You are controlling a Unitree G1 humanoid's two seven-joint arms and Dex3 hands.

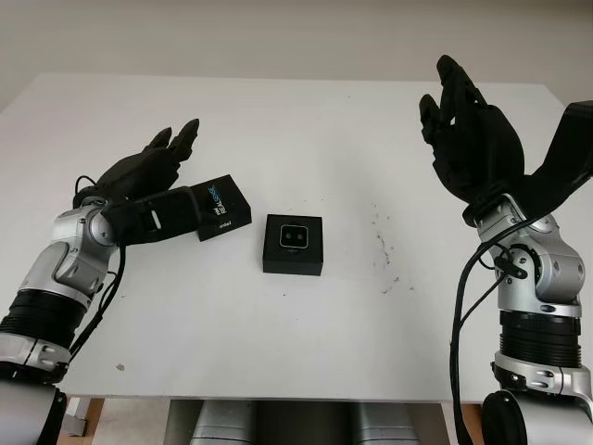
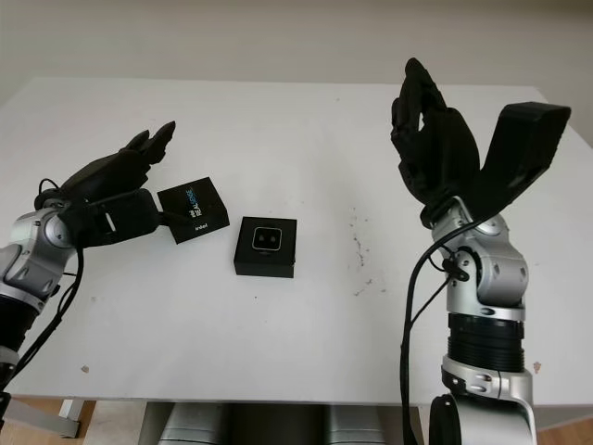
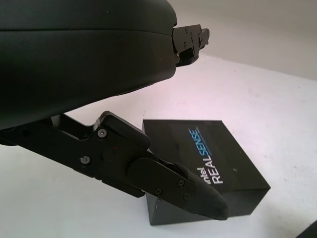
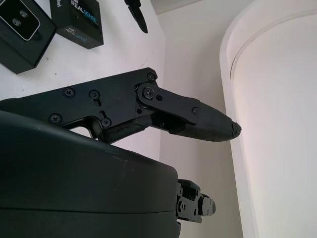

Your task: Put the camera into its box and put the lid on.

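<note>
— White table (image 1: 306, 352) under a pale wall, and right in the middle sits the open black box (image 1: 293, 245). What's in it?

— The camera (image 1: 293, 237) lies inside already, face up, two lenses showing, black walls of the box all round it.

— And the lid?

— The lid (image 1: 222, 207) lies flat on the table just beside the box, on the robot's left, a little farther back, apart from it. Black, with white and blue lettering on top.

— Left hand (image 1: 148, 181)?

— It sits at the lid's outer side, low over the table. Fingers extended past the lid's far edge, nothing gripped. From the left wrist view, one finger (image 3: 168, 183) crosses in front of the lid's near corner; whether it touches I can't tell.

— Right hand (image 1: 468, 134)?

— Raised high on the right, well apart from box and lid, palm turned inward, fingers stretched upward, holding nothing. Its wrist view looks across at the box and lid.
</note>
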